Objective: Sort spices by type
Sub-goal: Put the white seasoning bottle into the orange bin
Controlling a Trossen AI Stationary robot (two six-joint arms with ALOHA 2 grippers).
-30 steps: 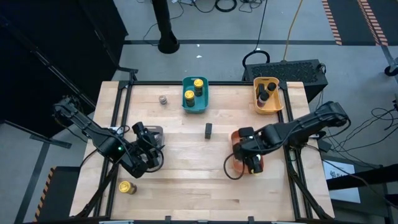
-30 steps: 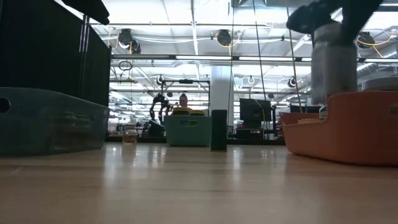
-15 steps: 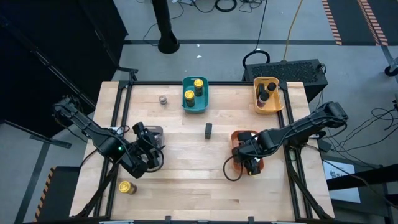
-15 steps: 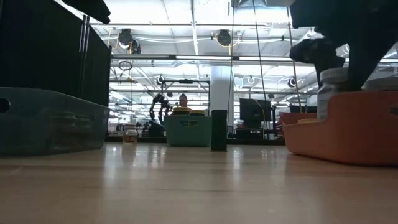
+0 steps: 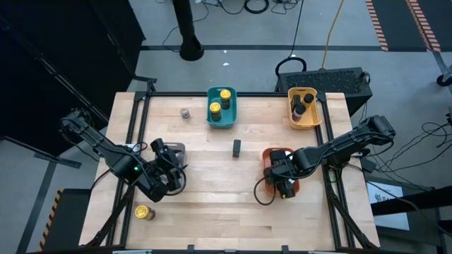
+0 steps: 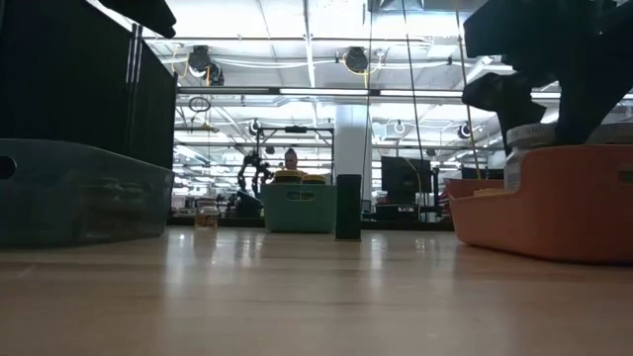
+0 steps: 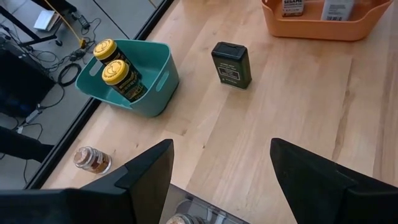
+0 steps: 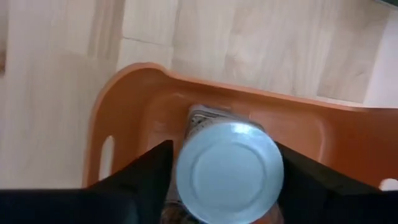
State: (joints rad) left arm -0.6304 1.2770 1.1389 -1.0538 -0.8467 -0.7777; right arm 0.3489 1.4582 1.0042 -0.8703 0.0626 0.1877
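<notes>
A white-topped spice jar (image 8: 229, 171) stands upright in the orange tray (image 8: 143, 81), at the table's right (image 5: 270, 152). My right gripper (image 8: 224, 146) points down over it, open, one finger on each side of the cap; in the low view the jar (image 6: 529, 158) rises above the tray wall (image 6: 574, 208). My left gripper (image 7: 221, 143) hangs open above the grey tray (image 5: 176, 149) at the left, with nothing between its fingers. A slim black box (image 5: 236, 147) stands mid-table.
The teal tray (image 5: 221, 107) at the far edge holds two yellow-topped jars. The yellow tray (image 5: 304, 107) at the far right holds black jars. A grey-brown-topped jar (image 5: 185, 113) stands far left. A yellow-topped jar (image 5: 144, 212) stands near the left front corner.
My right gripper has come straight down over the orange tray with the white-topped jar. The jar, a second ago lifted above the tray's rim, now stands inside the tray.
</notes>
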